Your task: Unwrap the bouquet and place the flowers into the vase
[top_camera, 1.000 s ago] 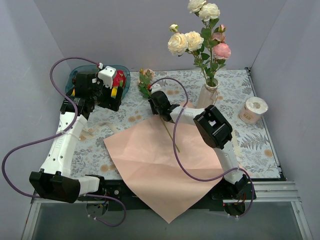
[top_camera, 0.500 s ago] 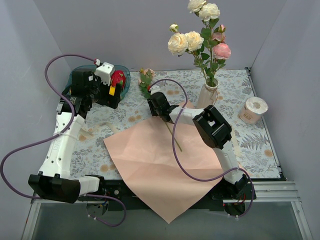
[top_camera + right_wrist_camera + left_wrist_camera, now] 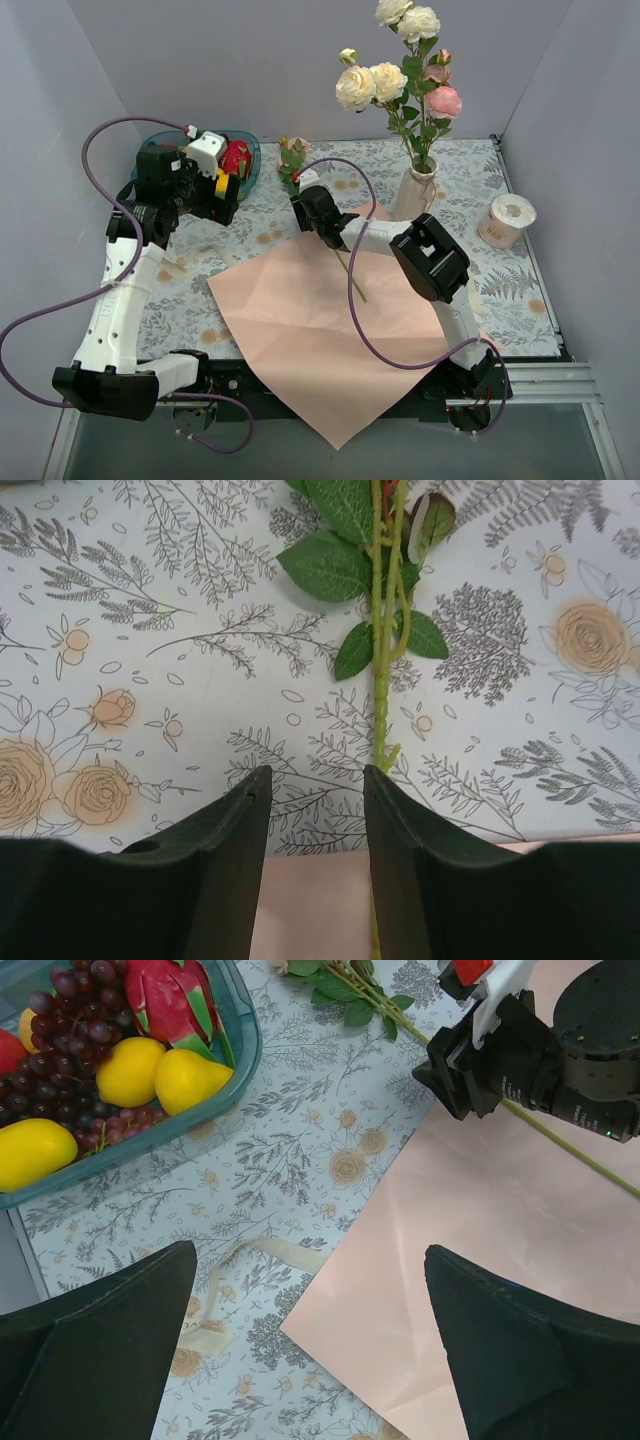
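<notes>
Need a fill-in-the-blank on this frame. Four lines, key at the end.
1. The left gripper hovers with its jaws ___.
2. The loose rose has its stem lying across the ___.
3. The other roses stand in the ___.
4. The fruit tray is nearest the ___ gripper.
Missing words: open; paper; vase; left.

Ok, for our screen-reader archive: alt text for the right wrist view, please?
A green rose stem with leaves lies on the floral table cover, reaching the edge of one finger of the open right end effector; pink paper shows between them.
</notes>
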You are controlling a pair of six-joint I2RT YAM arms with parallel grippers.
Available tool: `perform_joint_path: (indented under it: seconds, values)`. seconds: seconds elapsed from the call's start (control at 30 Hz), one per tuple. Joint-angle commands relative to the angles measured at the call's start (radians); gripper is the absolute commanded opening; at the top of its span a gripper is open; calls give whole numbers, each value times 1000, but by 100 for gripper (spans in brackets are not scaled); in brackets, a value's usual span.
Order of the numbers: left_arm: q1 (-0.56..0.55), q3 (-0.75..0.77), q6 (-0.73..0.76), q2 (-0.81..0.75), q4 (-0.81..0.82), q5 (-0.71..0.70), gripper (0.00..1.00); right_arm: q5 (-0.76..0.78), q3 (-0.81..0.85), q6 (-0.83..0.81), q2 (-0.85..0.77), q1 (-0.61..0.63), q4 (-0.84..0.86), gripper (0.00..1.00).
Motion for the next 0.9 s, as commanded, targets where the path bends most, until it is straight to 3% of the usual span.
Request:
perform_joint_path:
  seconds: [0.0,0.47,0.67,0.83,0.87]
  values:
    - [10,-4,-11,6,-5,38,98,65,80,-25,-25,-15,35,50]
    - [26,-29,-13,32,43,75,98,13,324,40,170,-67,-204,60]
    - [30,-13,-14,39,47,78,98,-13,343,55,201,-69,-241,61]
    - [32,-12,-11,38,46,75,98,-17,375,67,219,-69,-276,52]
    - [33,-10,-11,36,43,75,98,-16,393,72,233,-69,-310,43]
